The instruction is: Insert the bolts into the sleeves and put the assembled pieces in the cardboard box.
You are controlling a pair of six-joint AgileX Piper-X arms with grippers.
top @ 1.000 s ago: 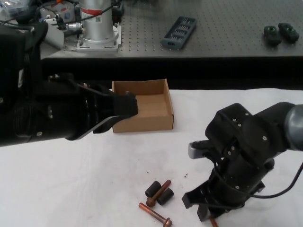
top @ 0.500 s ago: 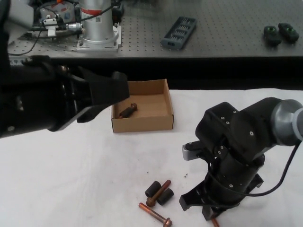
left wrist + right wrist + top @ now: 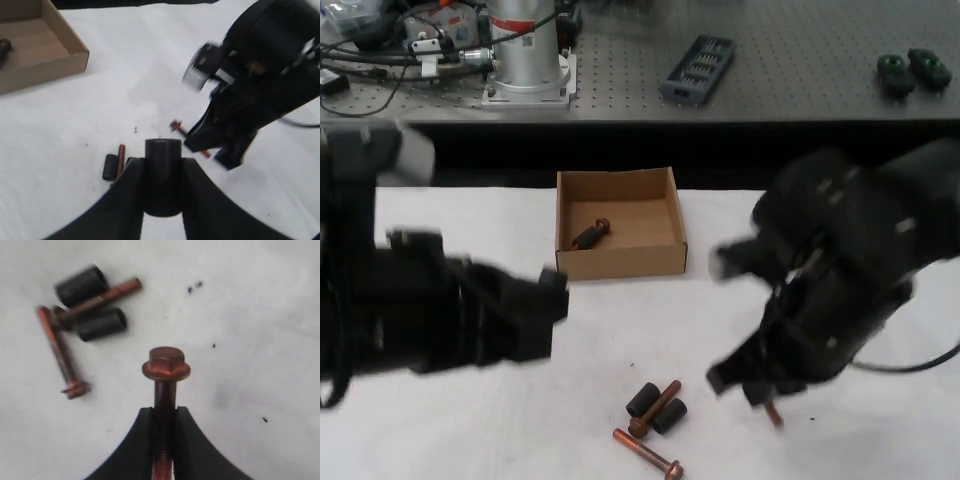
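Your left gripper [image 3: 163, 162] clamped a sleeve [image 3: 163, 190], one end protruding. Your right gripper [image 3: 164, 412] pinched a bolt [image 3: 165, 365] by its shank, head exposed, probably for mating.

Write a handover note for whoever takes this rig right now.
Left gripper: shut on a sleeve.
Right gripper: shut on a bolt, head pointing out past the fingertips.
Done: one assembled piece lies in the box.
Left to do: join the held bolt and sleeve and box them. Then do the same with the two loose sleeves and two loose bolts on the cloth.
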